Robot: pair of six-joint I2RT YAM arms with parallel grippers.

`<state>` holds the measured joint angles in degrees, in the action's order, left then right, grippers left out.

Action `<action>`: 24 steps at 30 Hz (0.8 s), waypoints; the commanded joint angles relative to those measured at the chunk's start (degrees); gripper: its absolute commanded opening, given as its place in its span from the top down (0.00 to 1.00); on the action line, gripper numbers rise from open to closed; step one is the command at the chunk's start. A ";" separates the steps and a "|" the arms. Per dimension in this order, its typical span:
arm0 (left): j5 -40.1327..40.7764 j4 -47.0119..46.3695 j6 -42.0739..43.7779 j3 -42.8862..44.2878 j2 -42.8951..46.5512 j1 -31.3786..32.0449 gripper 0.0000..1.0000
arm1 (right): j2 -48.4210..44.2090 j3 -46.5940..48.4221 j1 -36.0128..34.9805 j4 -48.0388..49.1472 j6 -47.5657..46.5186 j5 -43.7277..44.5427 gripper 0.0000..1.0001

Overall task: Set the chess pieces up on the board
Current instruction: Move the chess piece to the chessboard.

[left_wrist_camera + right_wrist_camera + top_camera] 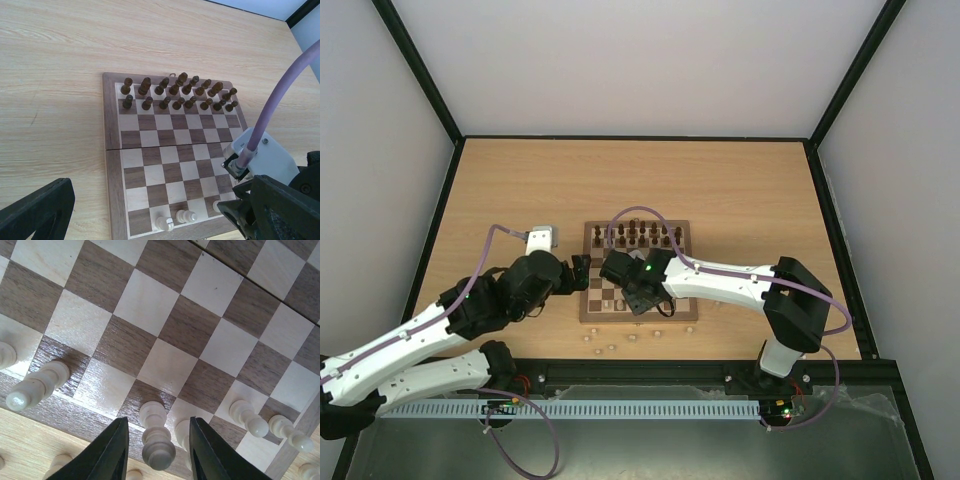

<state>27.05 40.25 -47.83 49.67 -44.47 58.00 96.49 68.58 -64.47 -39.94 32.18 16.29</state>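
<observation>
Right claw [159,425]: stood parted, straddling one upright pale piece [158,446] with a gap on each side, not gripping it, over the near edge of the board [111,130].
Pale pieces [35,387]: a few more stood along that near edge.
Loose pieces [610,348]: lay on the table [740,190] just off the board's near edge.
Dark pieces [175,95]: filled two rows at the far edge.
Left claw [580,273]: hung wide apart and empty at the board's left edge.

The light wooden tabletop [740,190] carries the chessboard [112,125], lying beneath the right fingers [107,455]. Several loose pale chess pieces [611,348] lie on bare wood just on the near side of those fingers, beside the board's border.
</observation>
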 commanded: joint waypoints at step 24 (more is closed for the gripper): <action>-3.50 -2.87 2.79 -1.82 -1.10 -4.15 0.01 | 0.08 0.29 0.18 -1.55 -2.35 -3.53 0.85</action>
<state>24.03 38.02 -46.22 48.42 -45.54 54.57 96.49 68.18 -64.47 -39.92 30.61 13.54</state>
